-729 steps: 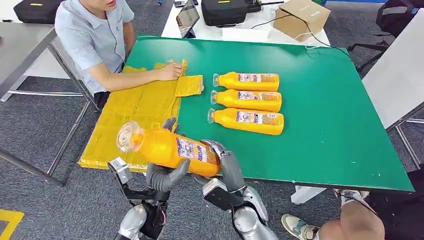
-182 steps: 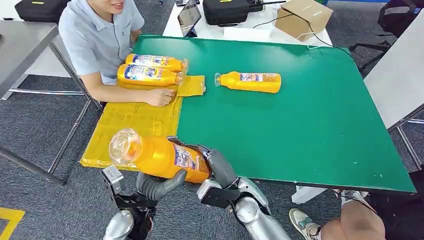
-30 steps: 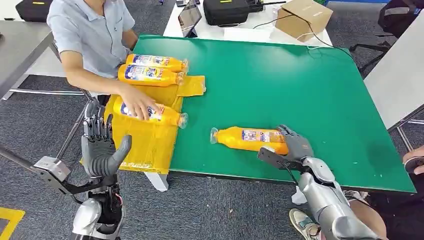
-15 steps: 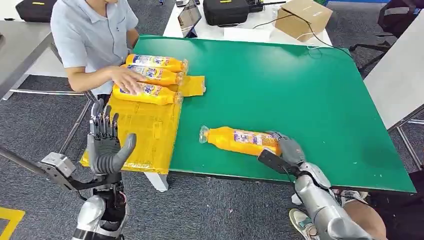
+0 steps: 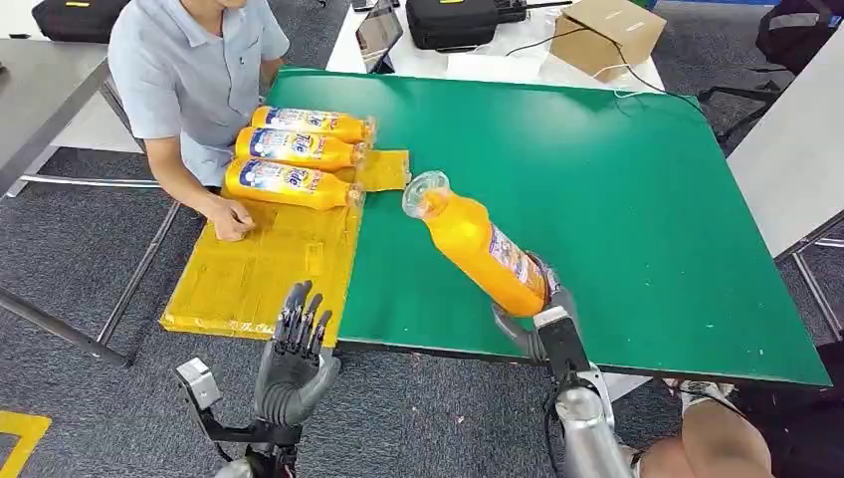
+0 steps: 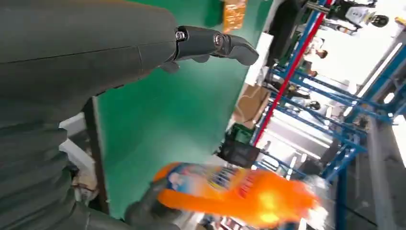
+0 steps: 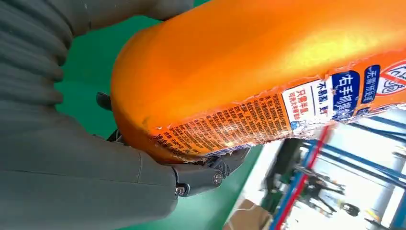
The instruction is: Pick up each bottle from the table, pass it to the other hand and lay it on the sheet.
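A: Where's the orange bottle (image 5: 480, 250)?
B: Lifted over the green table (image 5: 617, 199), near its front edge, its base gripped in the right hand (image 5: 532, 314), fingers wrapped round it.

A: Pointing which way?
B: Tilted, cap up and toward the yellow sheet (image 5: 254, 269).

A: The left hand (image 5: 291, 360)?
B: Raised above table height, fingers apart, holding nothing.

A: Bottles altogether?
B: Four: three others (image 5: 289, 162) lie side by side on the sheet, by a seated person (image 5: 189, 70).

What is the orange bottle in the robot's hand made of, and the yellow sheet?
The bottle looks like opaque, glossy plastic: see-through cap, shiny highlights, a thin printed label. The sheet looks covered in shiny yellow plastic tape, with seams and wrinkles; what is under it is unclear.
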`<state>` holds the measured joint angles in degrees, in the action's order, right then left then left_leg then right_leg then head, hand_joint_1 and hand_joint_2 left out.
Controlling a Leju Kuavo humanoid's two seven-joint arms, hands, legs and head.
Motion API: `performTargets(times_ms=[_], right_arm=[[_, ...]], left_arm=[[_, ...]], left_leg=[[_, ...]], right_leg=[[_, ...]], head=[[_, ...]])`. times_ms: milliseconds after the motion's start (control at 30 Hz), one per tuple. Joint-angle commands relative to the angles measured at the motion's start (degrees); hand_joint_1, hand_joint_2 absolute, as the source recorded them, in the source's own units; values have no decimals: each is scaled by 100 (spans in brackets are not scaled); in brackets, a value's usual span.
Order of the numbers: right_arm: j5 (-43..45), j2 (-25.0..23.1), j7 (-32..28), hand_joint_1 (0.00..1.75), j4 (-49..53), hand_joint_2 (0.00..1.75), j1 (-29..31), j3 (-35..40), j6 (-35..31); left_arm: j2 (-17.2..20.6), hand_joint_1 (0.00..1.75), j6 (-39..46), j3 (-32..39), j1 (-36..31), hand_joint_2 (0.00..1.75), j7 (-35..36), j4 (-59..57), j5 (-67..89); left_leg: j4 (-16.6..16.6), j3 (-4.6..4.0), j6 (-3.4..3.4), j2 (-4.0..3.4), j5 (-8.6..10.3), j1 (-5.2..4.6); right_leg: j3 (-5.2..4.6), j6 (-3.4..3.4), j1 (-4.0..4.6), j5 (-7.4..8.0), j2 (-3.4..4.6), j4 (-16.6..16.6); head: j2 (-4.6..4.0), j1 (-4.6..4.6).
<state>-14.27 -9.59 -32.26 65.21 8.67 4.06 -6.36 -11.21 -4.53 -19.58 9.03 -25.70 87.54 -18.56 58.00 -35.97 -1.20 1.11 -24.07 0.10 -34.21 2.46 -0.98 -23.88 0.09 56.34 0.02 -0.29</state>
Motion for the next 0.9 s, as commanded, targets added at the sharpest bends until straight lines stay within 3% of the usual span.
performTargets(times_ms=[33, 133, 333, 433, 900], right_arm=[[21, -94, 36, 175, 951, 175, -548, 498, 27], [-324, 56, 91, 175, 676, 175, -515, 1052, 405], [-693, -108, 200, 175, 342, 175, -360, 1860, 457], [-710, -192, 226, 175, -6, 175, -150, 2241, 466], [-614, -231, 324, 175, -272, 175, 107, 2664, 505]], left_arm=[[197, 0, 101, -454, -152, 175, -65, -598, 109], [177, 0, -200, -499, -359, 175, -191, -786, 113], [-98, 0, 421, -366, -742, 175, -417, -812, 1060], [-258, 0, 166, -238, -843, 175, -363, -796, 936], [-241, 0, -22, -146, -944, 175, -492, -495, 590]], left_leg=[[-5, 26, 7, -9, -9, 1], [-6, 26, 5, -6, -6, 1], [-5, 42, 11, -18, -13, 6], [-2, 15, 6, -11, -3, 5], [-3, 21, 6, -13, -4, 3]], right_leg=[[26, -11, 3, -8, 0, -5], [28, -9, 3, -5, -3, -7], [41, -17, 7, -8, 4, -6], [16, -8, 5, 2, 5, -3], [22, -8, 3, 0, 6, -3]], head=[[0, -2], [0, 0], [0, 0], [0, 0], [0, 0]])
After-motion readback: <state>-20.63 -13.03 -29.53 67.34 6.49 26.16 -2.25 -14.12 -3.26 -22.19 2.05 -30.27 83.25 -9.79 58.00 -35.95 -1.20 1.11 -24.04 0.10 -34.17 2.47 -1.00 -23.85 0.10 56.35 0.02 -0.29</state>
